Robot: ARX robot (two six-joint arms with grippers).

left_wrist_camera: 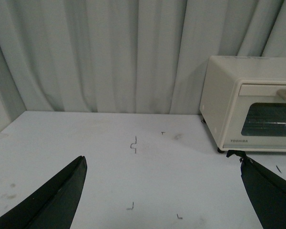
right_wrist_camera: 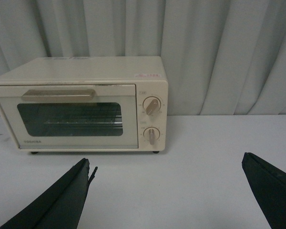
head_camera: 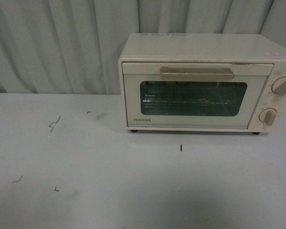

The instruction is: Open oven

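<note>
Oven (left_wrist_camera: 248, 102) partly beyond the left wrist view's edge

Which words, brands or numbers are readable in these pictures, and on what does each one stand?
"TOSHIBA": lower left corner of the door of the oven.
Marks around the knobs: too small to read.
Sticker on the oven's top: blurred, unreadable.

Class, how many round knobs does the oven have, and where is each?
2. On the oven, right of its door: the upper knob, and the lower knob just below it. No others show.
</note>
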